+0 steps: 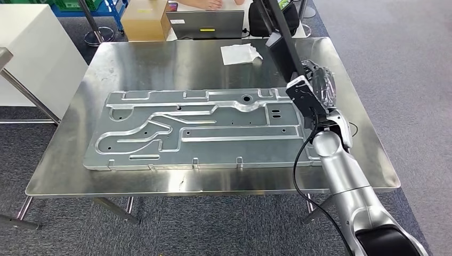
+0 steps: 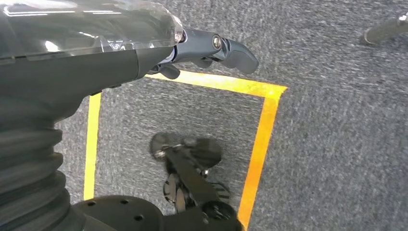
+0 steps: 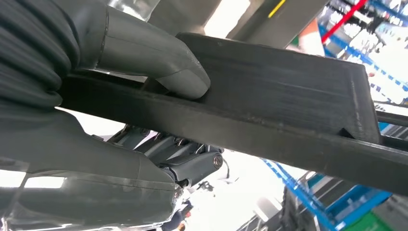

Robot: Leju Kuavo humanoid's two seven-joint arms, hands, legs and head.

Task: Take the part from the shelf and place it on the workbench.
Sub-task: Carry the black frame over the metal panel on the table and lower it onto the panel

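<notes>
The part (image 1: 282,37) is a long black angled bar. My right hand (image 1: 318,85) grips its lower end and holds it tilted above the back right of the steel workbench (image 1: 133,58). Up close, the part (image 3: 288,96) lies across my right hand (image 3: 120,163), with the thumb (image 3: 159,60) pressed on its flat face and the darker fingers wrapped beneath it. My left hand (image 2: 144,48) hangs over grey carpet marked with yellow tape, its fingers (image 2: 226,48) stretched out with nothing in them.
A large stamped metal panel (image 1: 197,130) covers most of the bench. A white cloth (image 1: 241,53) lies behind it. Beyond the far edge are a laptop (image 1: 205,24), a cardboard box (image 1: 145,18) and a person's hands (image 1: 208,4). A white cabinet (image 1: 32,48) stands left.
</notes>
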